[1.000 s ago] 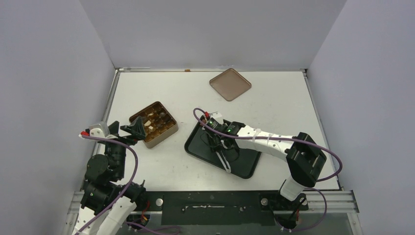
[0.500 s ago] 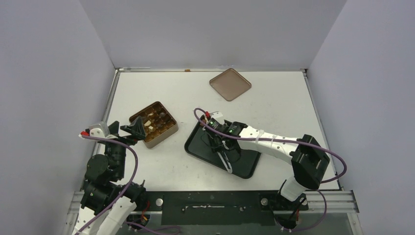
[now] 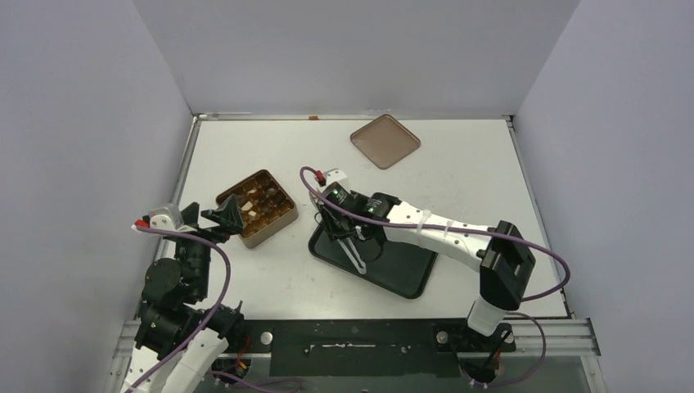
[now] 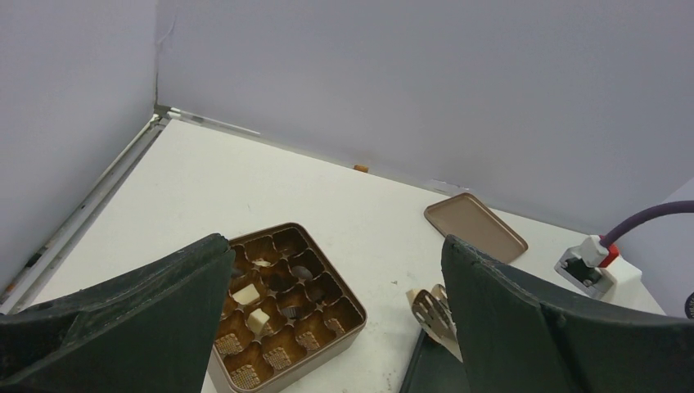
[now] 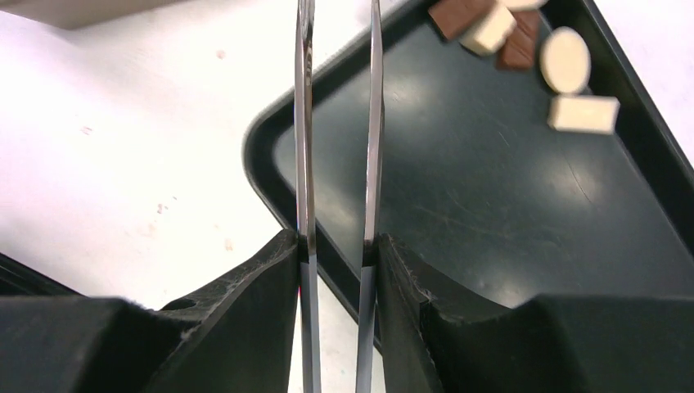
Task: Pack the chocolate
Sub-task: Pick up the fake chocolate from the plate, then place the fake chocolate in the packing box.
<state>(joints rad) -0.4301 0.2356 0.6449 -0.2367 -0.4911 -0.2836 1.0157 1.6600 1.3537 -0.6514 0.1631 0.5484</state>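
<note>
Right wrist view — right gripper [image 5: 337, 246] clamped the tongs [image 5: 304, 123] over the tray [image 5: 491, 213] corner; tips unseen. Left gripper [image 3: 227, 218] gaped, empty, beside the tin [image 3: 272, 232]. Good practice was even pressure, lowering squarely into a vacant cell. Counted — chocolate [image 5: 565, 59] on tray: three cream, two brown visible; more sat in the tin.

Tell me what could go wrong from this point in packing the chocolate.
1. The right gripper holds thin tongs whose tips run out of the wrist view, so chocolate lifted from the tray could slip unnoticed.
2. The open left gripper hangs close beside the tin; the right arm could bump it when reaching over.
3. Several cells of the tin already hold pieces; one dropped there may not seat.
</note>
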